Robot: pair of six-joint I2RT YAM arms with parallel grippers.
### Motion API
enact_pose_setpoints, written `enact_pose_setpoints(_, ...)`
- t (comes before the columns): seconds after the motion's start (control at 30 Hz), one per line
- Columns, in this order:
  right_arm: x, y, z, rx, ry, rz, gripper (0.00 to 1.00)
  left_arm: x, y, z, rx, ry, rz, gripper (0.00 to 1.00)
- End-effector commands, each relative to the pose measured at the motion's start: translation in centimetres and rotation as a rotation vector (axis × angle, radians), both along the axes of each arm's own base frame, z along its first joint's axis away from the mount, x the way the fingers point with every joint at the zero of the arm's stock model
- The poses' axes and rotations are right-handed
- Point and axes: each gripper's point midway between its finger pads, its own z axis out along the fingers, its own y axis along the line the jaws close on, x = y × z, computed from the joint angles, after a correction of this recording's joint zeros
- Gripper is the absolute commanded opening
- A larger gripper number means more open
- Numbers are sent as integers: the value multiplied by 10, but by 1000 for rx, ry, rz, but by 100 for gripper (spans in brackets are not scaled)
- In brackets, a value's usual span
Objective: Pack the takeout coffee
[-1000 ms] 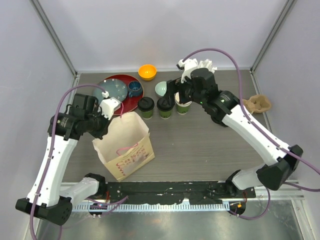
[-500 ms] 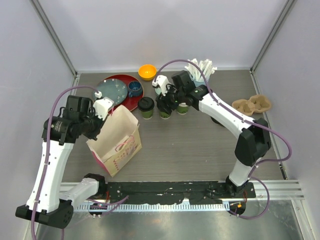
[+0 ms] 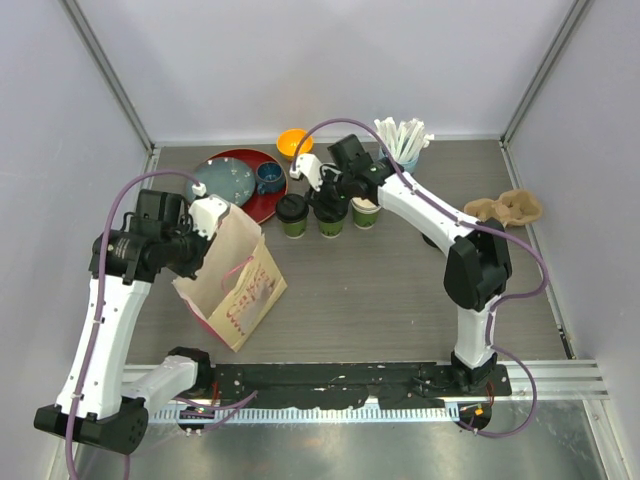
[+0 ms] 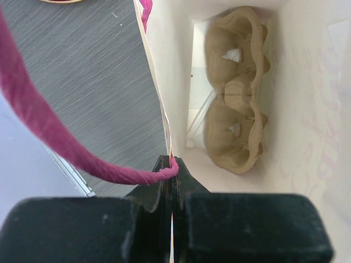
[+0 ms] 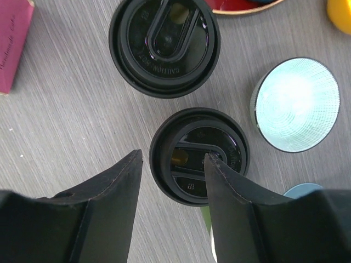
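Two takeout coffee cups with black lids stand side by side at the back of the table, the left one (image 3: 292, 212) (image 5: 164, 46) and the middle one (image 3: 329, 216) (image 5: 198, 154). My right gripper (image 3: 325, 194) (image 5: 173, 159) hovers open above the middle cup. One finger is over its lid, the other left of it, neither clasping it. My left gripper (image 3: 220, 215) (image 4: 171, 164) is shut on the rim of the paper bag (image 3: 240, 285) (image 4: 307, 109), by its pink handle (image 4: 49, 137), holding the bag tilted open. A cardboard cup carrier (image 4: 233, 109) lies inside the bag.
A green cup without a lid (image 3: 366, 212) stands right of the middle cup. Behind are a pale blue bowl (image 5: 296, 104), an orange bowl (image 3: 293, 143), a cup of white sticks (image 3: 405, 140), and a red plate (image 3: 262, 207) with a dark blue mug (image 3: 269, 178). Another cardboard carrier (image 3: 510, 208) lies at the right.
My right gripper has swung left from the unlidded cup to above the middle lidded cup, and its jaws have narrowed. My left arm still holds the bag tilted.
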Motion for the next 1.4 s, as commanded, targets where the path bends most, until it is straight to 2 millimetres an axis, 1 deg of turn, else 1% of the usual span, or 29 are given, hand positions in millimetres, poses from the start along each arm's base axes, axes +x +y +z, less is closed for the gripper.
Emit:
enact_pose_setpoints(0.0,8,-1,1,-55,-47,26,54,3,-3,0,-19,-8,-13,0)
enact_pose_setpoints(0.2,12,-2,-11,-93,-47,29,48,3,-4,-1,-24,-3,-18,0)
enact_pose_setpoints(0.27,12,-2,-15,-104,-48,33,45,3,-5,-1,-26,-3,-21,0)
enact_pose_setpoints(0.43,8,1,-24,-133,-40,59,42,3,-6,-1,-27,2,-24,0)
enact_pose_setpoints(0.53,7,2,-24,-135,-41,64,34,3,-7,-1,-31,3,-28,0)
enact_pose_setpoints(0.57,7,1,-25,-139,-43,63,30,3,-7,-1,-32,0,-29,0)
enact_pose_setpoints(0.77,2,0,-21,-136,-27,70,17,3,-10,-1,-47,7,-43,0)
enact_pose_setpoints(0.8,0,0,-22,-136,-19,71,13,3,-11,0,-52,6,-48,0)
enact_pose_setpoints(0.9,-4,1,-17,-119,0,72,4,1,-15,1,-68,12,-59,0)
enact_pose_setpoints(1.0,-6,3,-9,-101,14,64,1,0,-17,1,-78,18,-72,0)
enact_pose_setpoints(1.1,-6,3,-1,-90,26,28,1,-1,-19,1,-86,13,-77,0)
enact_pose_setpoints(1.13,-4,4,9,-76,22,14,1,-1,-20,2,-93,14,-83,0)
enact_pose_setpoints(1.2,-7,1,16,-68,56,-36,1,-2,-21,2,-99,12,-89,0)
enact_pose_setpoints(1.23,-6,2,28,-51,49,-53,1,-2,-23,2,-106,11,-101,0)
enact_pose_setpoints(1.27,-9,2,32,-40,74,-83,1,-2,-25,1,-112,15,-105,0)
enact_pose_setpoints(1.3,-14,-2,41,-31,84,-102,1,-1,-26,1,-117,14,-109,0)
enact_pose_setpoints(1.37,-17,-6,57,-8,83,-147,1,-2,-31,1,-143,20,-129,0)
